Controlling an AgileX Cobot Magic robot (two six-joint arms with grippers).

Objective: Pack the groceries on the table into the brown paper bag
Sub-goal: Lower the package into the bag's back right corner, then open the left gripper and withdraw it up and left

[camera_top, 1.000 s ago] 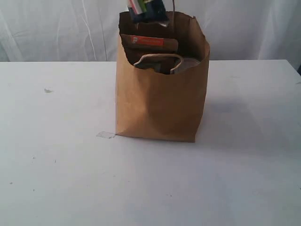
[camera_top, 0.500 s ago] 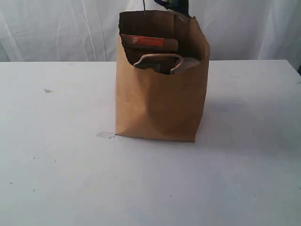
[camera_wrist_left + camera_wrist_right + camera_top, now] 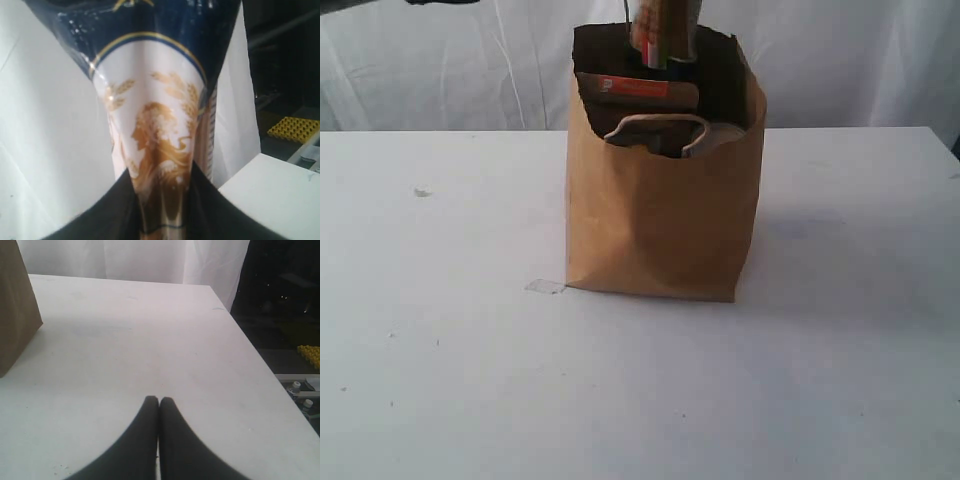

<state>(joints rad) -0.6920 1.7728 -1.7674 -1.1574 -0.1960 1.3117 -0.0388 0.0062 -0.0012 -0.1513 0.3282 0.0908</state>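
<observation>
- Left tool [image 3: 162,172]: jaws partly closed, clamping the spaghetti packet [image 3: 160,115], which hangs upright with its lower end at the mouth of the brown paper bag [image 3: 660,220]. Lower it straight down, clear of the rim and the brown pouch with orange label [image 3: 638,90], then release.
- Right tool [image 3: 159,401]: jaws pressed together, empty, above the surface [image 3: 150,330] beside the bag. Hold it clear.

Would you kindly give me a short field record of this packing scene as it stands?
bag: upright on the table, mouth open
spaghetti packet: pinched in the left gripper, lower end at the bag's mouth
pouch: inside the bag, orange label showing
right gripper: shut, holding nothing, above bare table beside the bag
</observation>
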